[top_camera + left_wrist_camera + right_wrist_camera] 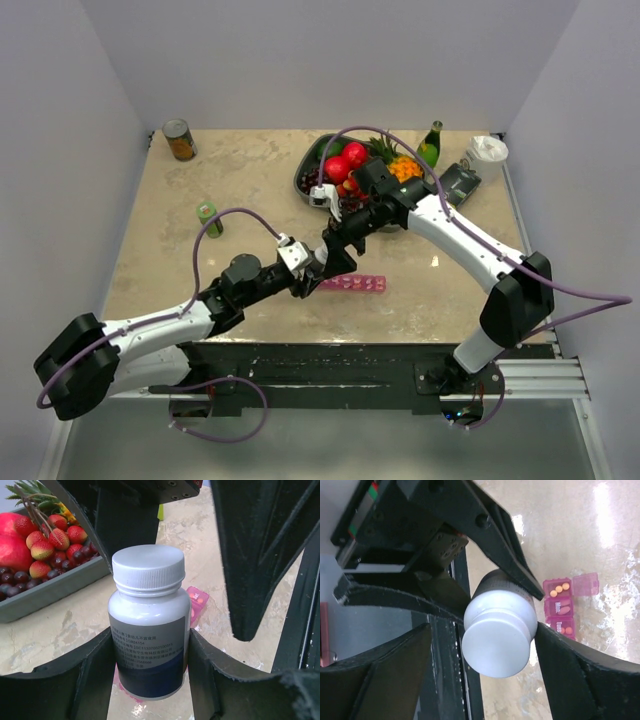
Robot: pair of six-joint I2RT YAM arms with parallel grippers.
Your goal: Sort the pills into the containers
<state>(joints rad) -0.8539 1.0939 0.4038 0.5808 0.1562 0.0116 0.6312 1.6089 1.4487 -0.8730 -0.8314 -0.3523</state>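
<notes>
My left gripper (322, 265) is shut on a white pill bottle (147, 610) with a white cap and a grey and dark blue label, and holds it upright above the table. My right gripper (482, 630) is open, and its fingers (250, 555) stand on either side of the bottle's cap (495, 645). The pink strip of containers (352, 284) lies on the table just beyond the bottle. In the right wrist view (564, 607) its end compartment has its lid open and holds small orange pills. Its end also shows in the left wrist view (197, 602).
A grey fruit tray (300, 180) with strawberries, grapes and a pineapple stands at the back, and shows in the left wrist view (50, 590). A tin can (180, 140), a green can (208, 218), a green bottle (430, 145) and a white cup (487, 155) stand round the table.
</notes>
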